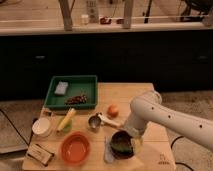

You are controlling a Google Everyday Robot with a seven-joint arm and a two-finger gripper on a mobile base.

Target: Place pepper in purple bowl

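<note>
Camera view. Looks down on a wooden table (127, 95) set before dark cabinets. Finds the white arm (170, 117) coming in from the right and bending down to the gripper (134, 136), low at the right rim of the purple bowl (118, 145), near the table's front edge. Grip parted or closed: not to be made out. Spots a pale yellow-green shape, seemingly the pepper (137, 144), right under the gripper at that rim and mostly hidden. Inside the bowl or only against it: impossible to say. Just left of the bowl, notes a grey-blue item (108, 151), then the orange bowl (75, 148). Further left, sees a white cup (41, 127) and a packet (40, 153). Behind these, picks out a long yellow-green thing (66, 120), a metal scoop (94, 121), an orange fruit (113, 110), and a green tray (73, 78) holding a sponge (61, 88) and brown bits (76, 99).
</note>
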